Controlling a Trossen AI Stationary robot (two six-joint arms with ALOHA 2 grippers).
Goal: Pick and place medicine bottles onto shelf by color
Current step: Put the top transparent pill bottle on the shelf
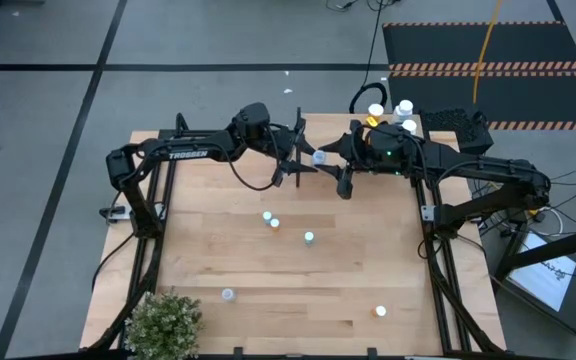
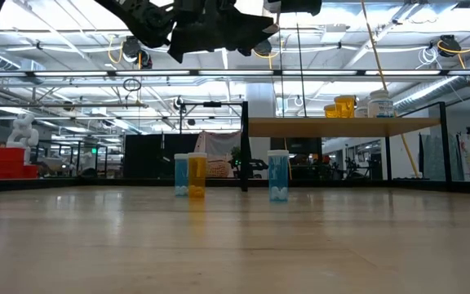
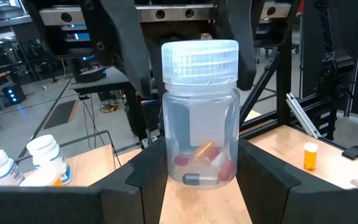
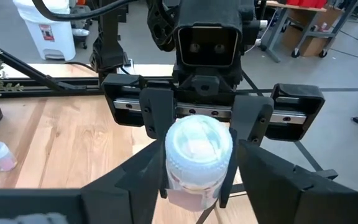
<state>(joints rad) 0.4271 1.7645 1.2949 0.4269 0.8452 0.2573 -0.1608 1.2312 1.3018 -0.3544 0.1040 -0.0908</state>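
Note:
A clear medicine bottle [image 3: 201, 118] with a white cap and a few pills inside hangs high over the table's far middle [image 1: 318, 157]. My left gripper [image 3: 201, 183] is shut on it, reaching in from the table's left. My right gripper [image 4: 197, 183] faces it from the right, open, one finger on each side of the bottle's upper part; I cannot tell whether they touch it. Several small bottles stand on their bases on the table, some blue [image 2: 278, 175] and one orange [image 2: 196, 175]. The shelf [image 2: 333, 126] at the far right carries orange [image 2: 345, 106] and white [image 2: 379, 104] bottles. My left gripper pinches the bottle's lower body [image 3: 171, 168] between its two fingers, one on each side. The fingers come in level from the table's left. The bottle is lifted well clear of the table, about upright, cap on top.
A potted plant [image 1: 163, 320] stands at the table's near left corner. A lone pale bottle [image 1: 227, 294] and an orange one [image 1: 379, 312] sit near the front edge. Black frame posts [image 1: 430, 215] rise along both table sides.

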